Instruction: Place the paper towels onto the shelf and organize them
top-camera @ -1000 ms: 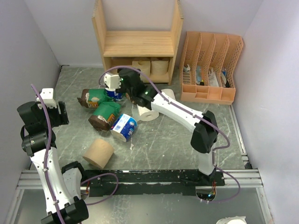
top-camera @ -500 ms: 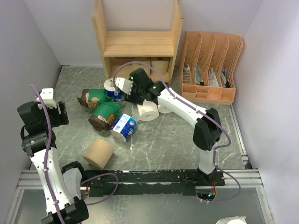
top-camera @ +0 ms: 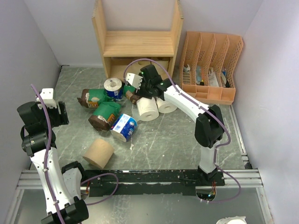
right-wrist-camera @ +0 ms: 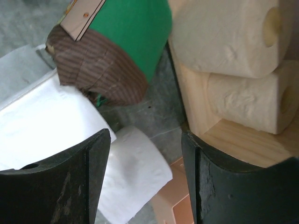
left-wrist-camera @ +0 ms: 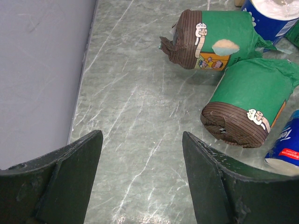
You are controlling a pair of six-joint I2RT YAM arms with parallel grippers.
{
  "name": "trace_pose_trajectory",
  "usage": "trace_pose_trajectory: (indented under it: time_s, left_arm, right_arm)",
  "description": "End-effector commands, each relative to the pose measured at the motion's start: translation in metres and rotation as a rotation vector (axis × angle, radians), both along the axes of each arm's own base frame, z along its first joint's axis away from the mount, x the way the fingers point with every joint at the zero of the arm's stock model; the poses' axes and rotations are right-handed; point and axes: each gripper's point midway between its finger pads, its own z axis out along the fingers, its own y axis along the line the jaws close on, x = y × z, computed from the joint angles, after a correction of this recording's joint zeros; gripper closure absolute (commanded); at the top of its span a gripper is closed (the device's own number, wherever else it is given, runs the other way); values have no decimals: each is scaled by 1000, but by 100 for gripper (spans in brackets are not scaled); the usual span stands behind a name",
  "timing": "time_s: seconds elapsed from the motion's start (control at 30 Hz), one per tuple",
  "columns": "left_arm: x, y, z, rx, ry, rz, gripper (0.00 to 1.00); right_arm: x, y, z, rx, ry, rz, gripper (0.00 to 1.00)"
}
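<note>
Right tool (right-wrist-camera: 145,140) stood spread and empty beside the shelf (top-camera: 138,44) at the far edge of the table (top-camera: 177,140). Left tool (left-wrist-camera: 142,140) was likewise spread. Paper towels (top-camera: 148,108) lay loose mid-table, two already shelved. Judged light, soft and crushable: grip gently across the barrel.

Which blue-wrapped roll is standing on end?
The far blue roll, nearest the shelf, white end facing up; the near blue roll lies on its side.

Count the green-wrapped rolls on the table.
3. The far-left green roll; the green roll beside it; the third green roll by the right gripper, before the shelf. Others may be hidden.
</note>
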Motion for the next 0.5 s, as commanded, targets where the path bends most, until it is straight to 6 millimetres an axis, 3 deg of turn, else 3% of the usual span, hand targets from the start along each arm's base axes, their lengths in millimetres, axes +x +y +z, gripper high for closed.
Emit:
trace_pose_trajectory:
  time_s: [0.0, 0.2, 0.27, 0.47]
  left_arm:
    - [3, -4, 7, 11, -34, -25, 20]
    - [3, -4, 8, 11, -37, -25, 20]
    - [3, -3, 7, 11, -35, -24, 20]
    - [3, -4, 7, 11, -37, -26, 20]
  right_arm:
    - [14, 15, 5, 19, -32, 24, 38]
    - [18, 24, 0, 21, -6, 39, 39]
    - [21, 26, -14, 5, 17, 38, 39]
    - [21, 28, -22, -7, 44, 46, 39]
